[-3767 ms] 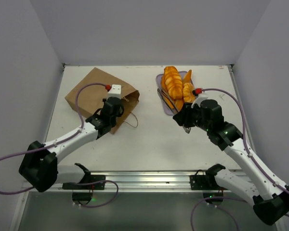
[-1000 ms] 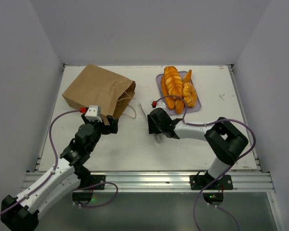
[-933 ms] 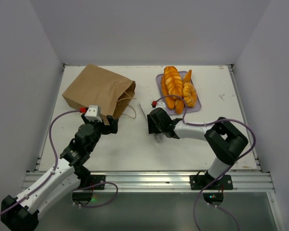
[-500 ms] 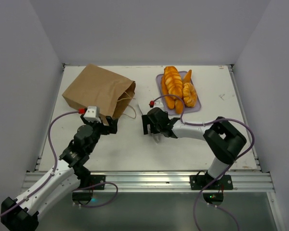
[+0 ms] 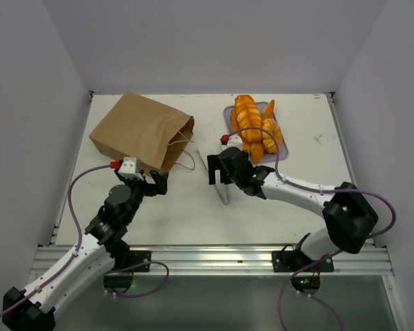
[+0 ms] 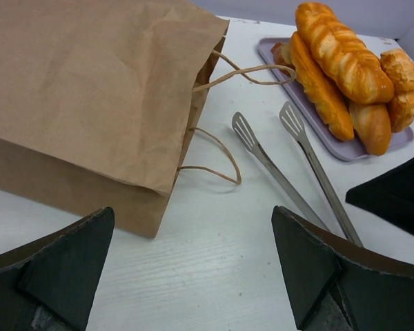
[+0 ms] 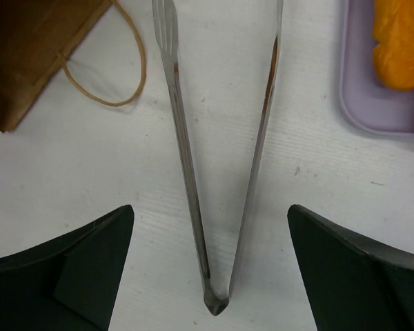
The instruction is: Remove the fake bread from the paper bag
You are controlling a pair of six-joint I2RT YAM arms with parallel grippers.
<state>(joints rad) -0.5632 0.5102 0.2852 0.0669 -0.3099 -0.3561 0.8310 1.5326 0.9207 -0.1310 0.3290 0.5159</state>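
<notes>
The brown paper bag [image 5: 141, 131] lies on its side at the back left, with its mouth and string handles facing right. Its inside is dark in the right wrist view. Several glossy orange pieces of fake bread [image 5: 252, 124] [image 6: 338, 62] are piled on the lavender tray [image 5: 227, 112] [image 6: 345, 148]. My left gripper [image 5: 156, 182] [image 6: 191, 227] hangs open over bare table just in front of the paper bag [image 6: 90, 89]. My right gripper [image 5: 219, 174] [image 7: 210, 214] is open, its fingers on either side of the hinge end of the metal tongs [image 7: 186, 172] without touching them.
The tongs [image 5: 219, 185] [image 6: 290, 172] lie flat on the white table between bag and tray, spread in a V with their tips toward the back. White walls close in the table at the back and both sides.
My right gripper has opened and let go of the tongs, which now lie spread on the table. The right arm has stretched out, and the left gripper has pulled back slightly.
</notes>
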